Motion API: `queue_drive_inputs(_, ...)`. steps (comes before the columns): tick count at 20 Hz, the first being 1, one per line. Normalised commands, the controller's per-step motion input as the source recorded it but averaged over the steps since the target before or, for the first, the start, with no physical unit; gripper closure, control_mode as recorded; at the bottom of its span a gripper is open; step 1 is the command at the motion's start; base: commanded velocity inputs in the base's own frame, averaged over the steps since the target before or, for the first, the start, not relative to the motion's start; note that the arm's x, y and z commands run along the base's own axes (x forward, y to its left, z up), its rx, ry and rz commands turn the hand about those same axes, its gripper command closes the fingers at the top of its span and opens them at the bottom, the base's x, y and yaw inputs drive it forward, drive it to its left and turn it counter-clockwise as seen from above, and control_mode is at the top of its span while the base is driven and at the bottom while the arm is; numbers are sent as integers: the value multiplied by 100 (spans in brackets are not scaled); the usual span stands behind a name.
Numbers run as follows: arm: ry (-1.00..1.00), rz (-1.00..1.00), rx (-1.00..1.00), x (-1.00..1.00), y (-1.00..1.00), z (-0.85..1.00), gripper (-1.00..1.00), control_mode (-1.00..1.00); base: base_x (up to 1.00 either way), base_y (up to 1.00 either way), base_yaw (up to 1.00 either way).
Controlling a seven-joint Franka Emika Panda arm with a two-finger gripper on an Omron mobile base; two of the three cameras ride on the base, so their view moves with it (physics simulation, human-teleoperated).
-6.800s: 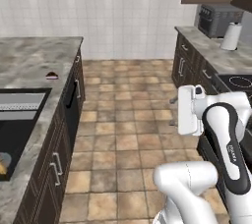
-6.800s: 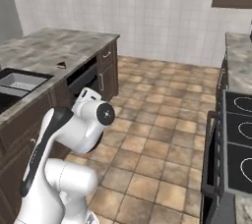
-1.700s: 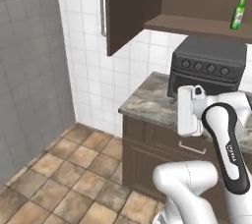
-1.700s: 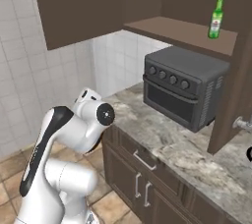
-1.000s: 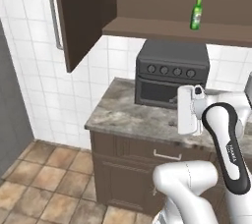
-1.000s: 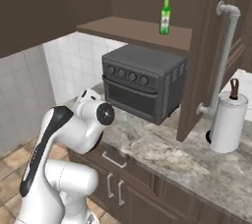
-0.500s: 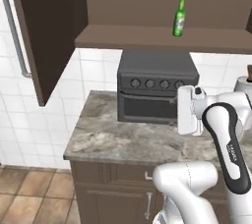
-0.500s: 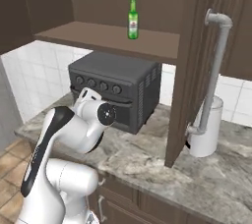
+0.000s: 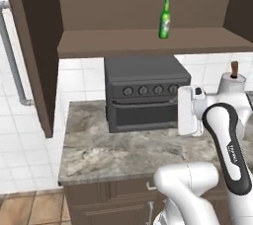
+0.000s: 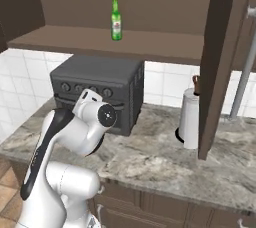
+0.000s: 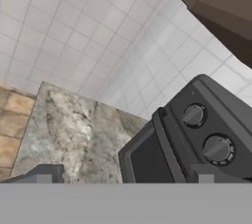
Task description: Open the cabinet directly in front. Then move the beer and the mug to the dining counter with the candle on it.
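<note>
Green beer stands upright on the open cabinet shelf, high above the released, empty pincer.

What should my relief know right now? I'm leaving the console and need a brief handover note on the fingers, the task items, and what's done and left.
Gripper: fingers open, holding nothing, folded near the base and pointing at the toaster oven.
Cabinet: both doors stand open; the left door and right door are swung out.
Beer: upright on the cabinet shelf, above the toaster oven.
Mug: I cannot find it on the visible shelf.
A white paper towel roll stands on the stone counter right of the oven.
Done: cabinet opened.
Left: grasp the beer, locate the mug, carry both to the dining counter with the candle.
</note>
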Motion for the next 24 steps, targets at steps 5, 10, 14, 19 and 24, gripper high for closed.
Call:
queue_drive_inputs(5, 0, 0, 0, 0, 0, 0, -100, 100, 65, 36, -36)
queue_drive_inputs(10, 0, 0, 0, 0, 0, 0, -100, 100, 61, 33, -19)
queue_drive_inputs(14, 0, 0, 0, 0, 0, 0, -100, 100, 51, 26, -6)
queue_drive_inputs(19, 0, 0, 0, 0, 0, 0, -100, 100, 22, 66, 5)
queue_drive_inputs(24, 0, 0, 0, 0, 0, 0, -100, 100, 24, 80, 26)
